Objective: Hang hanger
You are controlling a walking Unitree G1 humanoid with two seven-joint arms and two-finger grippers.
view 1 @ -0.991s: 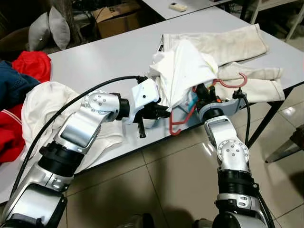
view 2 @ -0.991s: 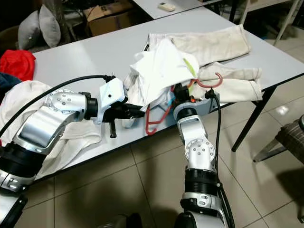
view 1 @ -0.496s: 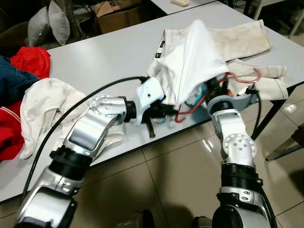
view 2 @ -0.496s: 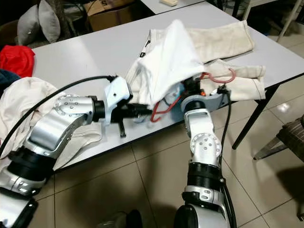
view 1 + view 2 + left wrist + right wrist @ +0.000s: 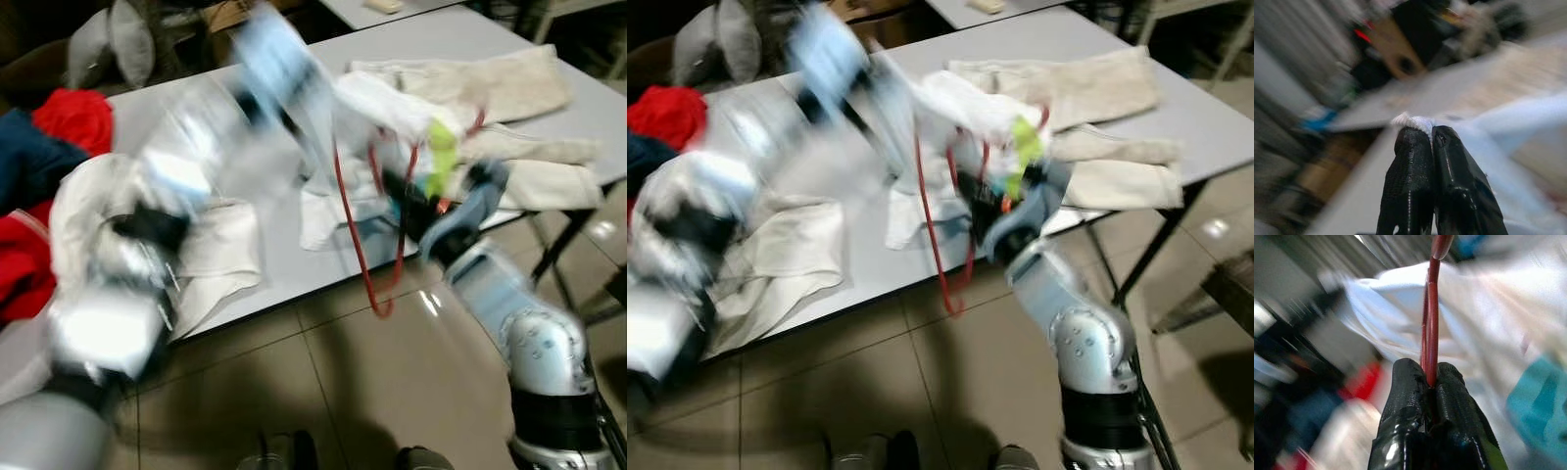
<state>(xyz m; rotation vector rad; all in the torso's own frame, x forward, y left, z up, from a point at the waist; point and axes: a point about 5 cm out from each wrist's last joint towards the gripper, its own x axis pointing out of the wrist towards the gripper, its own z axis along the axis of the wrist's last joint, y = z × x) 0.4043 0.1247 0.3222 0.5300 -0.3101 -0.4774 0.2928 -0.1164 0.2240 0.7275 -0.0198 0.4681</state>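
The head views are blurred by motion. A red wire hanger (image 5: 355, 245) hangs down past the table's front edge, partly inside a white garment (image 5: 328, 201). My right gripper (image 5: 1428, 377) is shut on the hanger (image 5: 1431, 333), below the garment at the table edge. My left arm (image 5: 186, 166) is raised over the table. My left gripper (image 5: 1431, 133) is shut on a fold of the white garment (image 5: 1413, 120) and holds it up above the table.
Beige clothes (image 5: 490, 83) lie on the right of the grey table (image 5: 284, 269). Another white garment (image 5: 220, 245) lies at the left, with red (image 5: 64, 117) and dark blue clothes beyond. Grey cushions (image 5: 98, 44) sit behind. Tiled floor lies in front.
My left arm has swung up and forward with the white garment. The hanger has swung from under the cloth to hang down past the table edge. The picture has blurred.
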